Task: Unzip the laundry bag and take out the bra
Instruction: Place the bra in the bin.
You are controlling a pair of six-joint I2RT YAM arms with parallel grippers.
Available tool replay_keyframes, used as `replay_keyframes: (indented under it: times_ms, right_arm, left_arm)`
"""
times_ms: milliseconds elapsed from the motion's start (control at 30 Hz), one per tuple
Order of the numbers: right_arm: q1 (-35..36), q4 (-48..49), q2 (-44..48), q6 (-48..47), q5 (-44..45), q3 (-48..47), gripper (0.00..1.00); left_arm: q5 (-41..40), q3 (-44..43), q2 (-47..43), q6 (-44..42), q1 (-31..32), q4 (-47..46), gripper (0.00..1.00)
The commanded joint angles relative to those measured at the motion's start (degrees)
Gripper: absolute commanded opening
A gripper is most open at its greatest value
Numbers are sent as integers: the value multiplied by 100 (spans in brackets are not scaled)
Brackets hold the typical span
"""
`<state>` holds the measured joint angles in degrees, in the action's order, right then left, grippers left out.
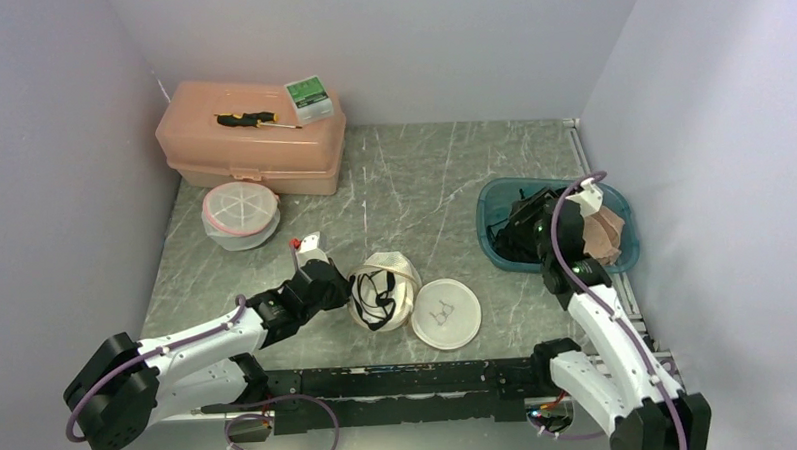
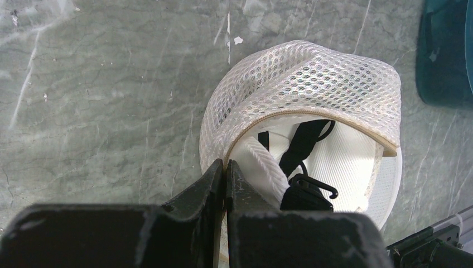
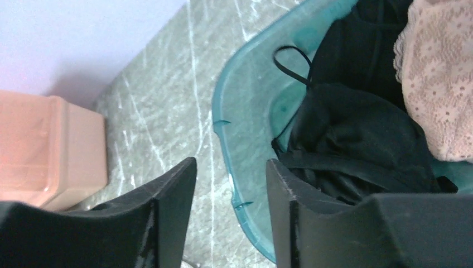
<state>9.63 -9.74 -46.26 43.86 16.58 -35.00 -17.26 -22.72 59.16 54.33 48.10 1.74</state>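
Left of the laundry bag (image 1: 401,270), far back, top cam shows a peach toolbox (image 1: 252,150) w/ a screwdriver (image 1: 246,119) and a small green box (image 1: 308,99) on its lid. Betw. toolbox and bag sits a second round mesh pouch (image 1: 240,214), which looks closed. Pouch, screwdriver and box show in top cam only. R wrist cam catches one corner of the toolbox.

L gripper (image 2: 225,167): meets the bag at its left rim. Jaws are pressed together on the bag's zip seam. L wrist cam shows this contact plainly. In top cam the wrist body covers it.

Bag: lies on the marble-pattern table (image 1: 423,184), unzipped, mesh flap folded back off the opening.

Bra (image 2: 301,142): inside the bag. L wrist cam shows a black strap and hook against the white lining. Top cam gives only black loops in the opening.

Just right of the bag: a round white disc (image 1: 446,313), seen whole in top cam only, its edge also in L wrist cam. Touching the bag or not: cannot tell.

Well right of the bag: a teal bin (image 3: 251,111). R wrist cam shows a black garment (image 3: 357,134) and a pink lace item (image 3: 438,84) in it. In top cam the arm partly blocks them. L wrist cam shows only the bin's edge.

R gripper (image 3: 231,163): hangs over the bin's rim on the side facing the bag, jaws clearly apart, nothing betw. them.
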Motion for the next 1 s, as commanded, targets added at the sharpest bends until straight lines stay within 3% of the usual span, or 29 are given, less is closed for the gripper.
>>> replay_keyframes:
  times_ms: [0, 200, 500, 733, 867, 967]
  right_arm:
    - [-200, 104, -484, 2, -3, -24, 48]
    - [-1144, 814, -1246, 302, -720, 475, 41]
    - [-1157, 1464, -2397, 461, -970, 447, 39]
    - [-1157, 1798, -2934, 430, -1268, 421, 44]
    - [-1156, 1694, -2716, 323, -1277, 435, 51]
    - [-1128, 1297, -1989, 150, -1079, 364, 57]
  left_arm:
    - [42, -70, 27, -18, 2, -110, 10]
    - [120, -98, 106, -31, 7, -132, 10]
    - [89, -90, -1, -32, 4, -92, 10]
    - [0, -20, -144, 40, 0, 15, 10]
    - [-18, -43, -197, 47, 6, 128, 10]
    - [-46, -116, -251, -6, 5, 278, 10]
